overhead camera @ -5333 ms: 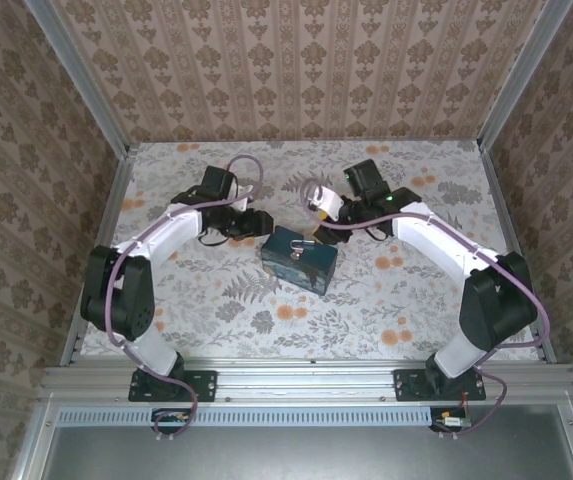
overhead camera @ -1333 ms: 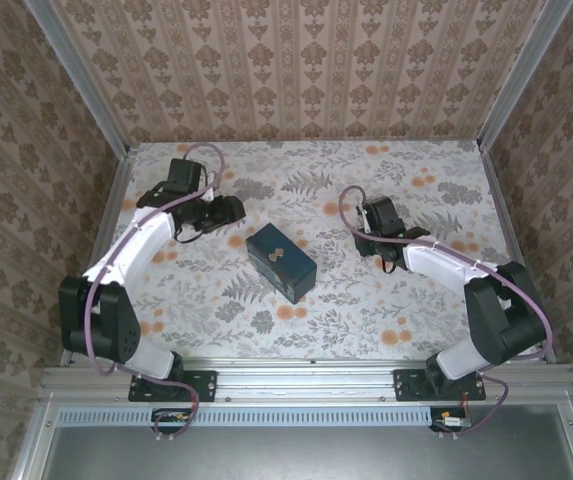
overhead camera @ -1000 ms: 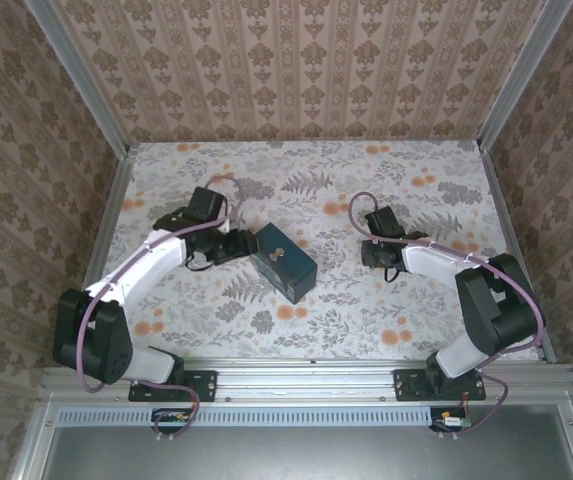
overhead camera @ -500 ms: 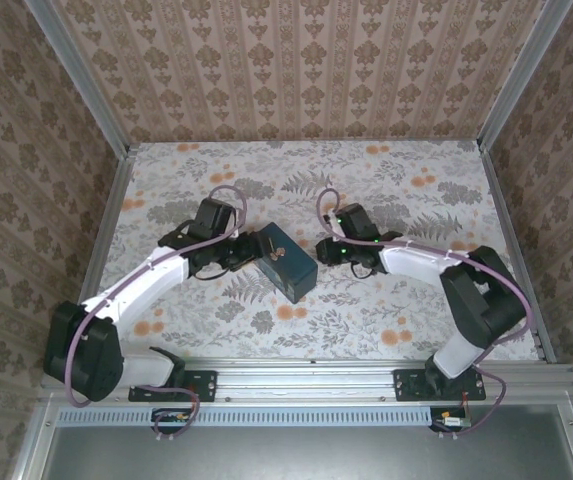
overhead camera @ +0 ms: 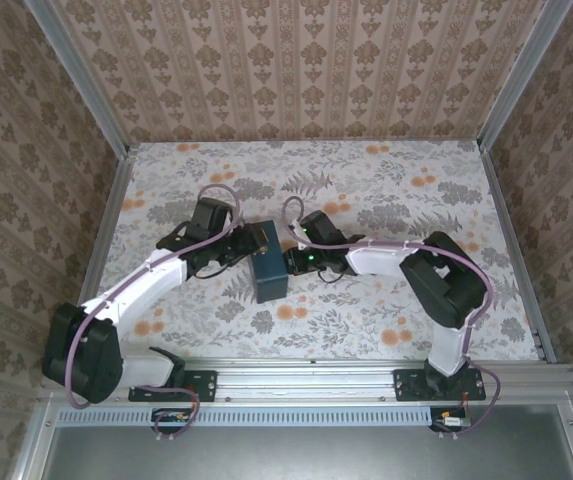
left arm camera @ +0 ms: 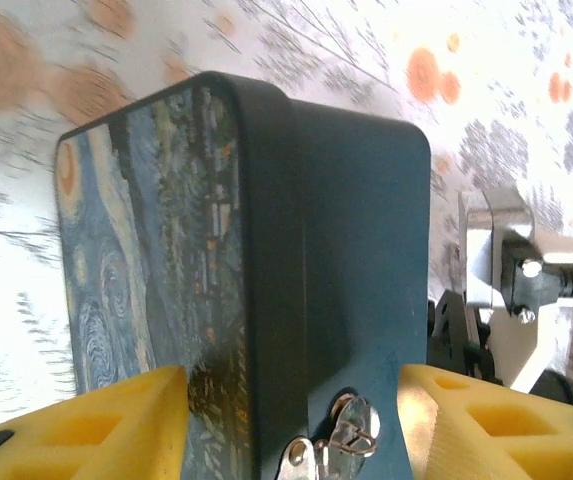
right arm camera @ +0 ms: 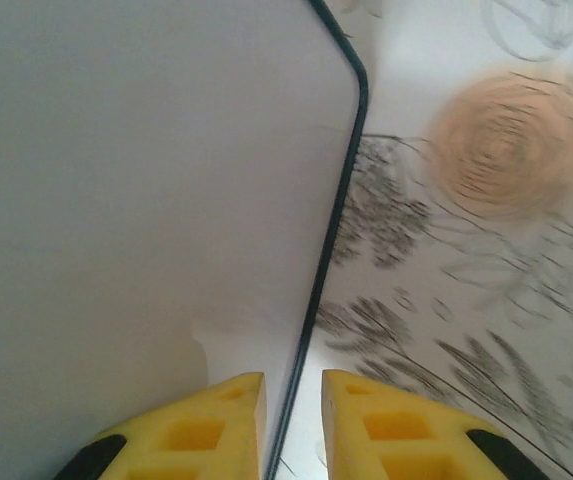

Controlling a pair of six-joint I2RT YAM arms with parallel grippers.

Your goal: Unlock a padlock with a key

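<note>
**Clasp (left arm camera: 351,432) in close, on the clamped box**

The left gripper (left arm camera: 288,400) is clamped across the blue box (left arm camera: 336,230). One yellow pad presses the swirly painted lid and the other the opposite face. The box is tipped on its side w/ its narrow front face turned to the wrist cam. The metal clasp sits on that front face, btwn the two pads and close in. It's nearer the pad on the base side and touches neither.

The right gripper (right arm camera: 294,380) has its jaws nearly together, w/ a thin dark box edge running into the slim gap. That view is washed out, so I can't tell if they pinch the edge or just sit beside it. From above, the left gripper meets the box from the far left and the right gripper from the right, over the floral table (overhead camera: 386,190).

Handling, as I judge it: the clasp is tiny, rigid metal, light, and prob. smooth and slippery. It'll likely swing on its hinge. The best hold is across the flat sides. The right gripper looks to be round the corner from the clasp face, so it'd have to come round to reach it.
</note>
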